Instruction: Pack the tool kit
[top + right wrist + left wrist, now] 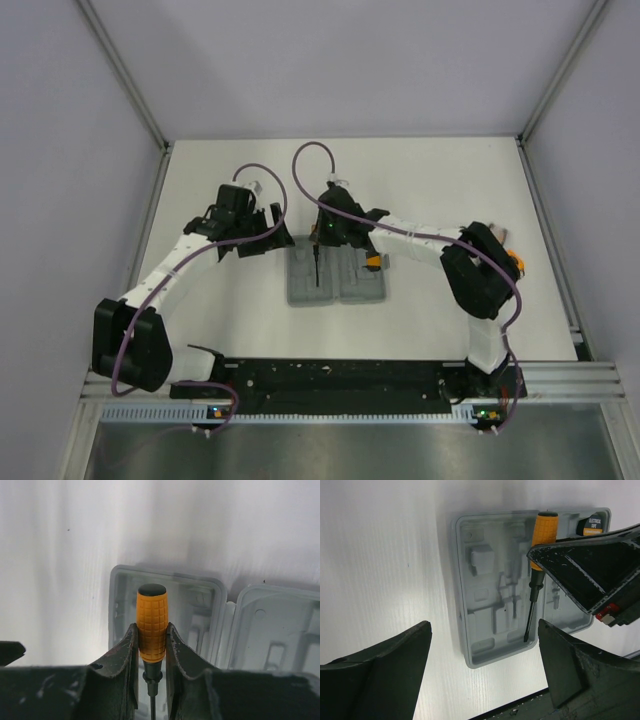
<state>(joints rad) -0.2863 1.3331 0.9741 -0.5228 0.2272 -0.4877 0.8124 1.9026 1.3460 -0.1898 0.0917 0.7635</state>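
The grey case [335, 285] lies open and flat at the table's middle, moulded slots up. My right gripper [326, 238] is shut on the orange handle of a screwdriver [152, 622] and holds it over the case's left half, its black shaft [315, 268] pointing toward the near edge. In the left wrist view the screwdriver [543, 530] sits over the case [485, 595], beside the hinge. A round orange-and-black roll labelled electrical tape [594, 526] sits in the right half [373, 262]. My left gripper [272, 240] is open and empty, just left of the case. Pliers are not visible.
An orange-and-pale object [513, 258] lies at the right, partly hidden behind the right arm's elbow. Grey walls close in the table on three sides. The black rail [330, 378] with the arm bases runs along the near edge.
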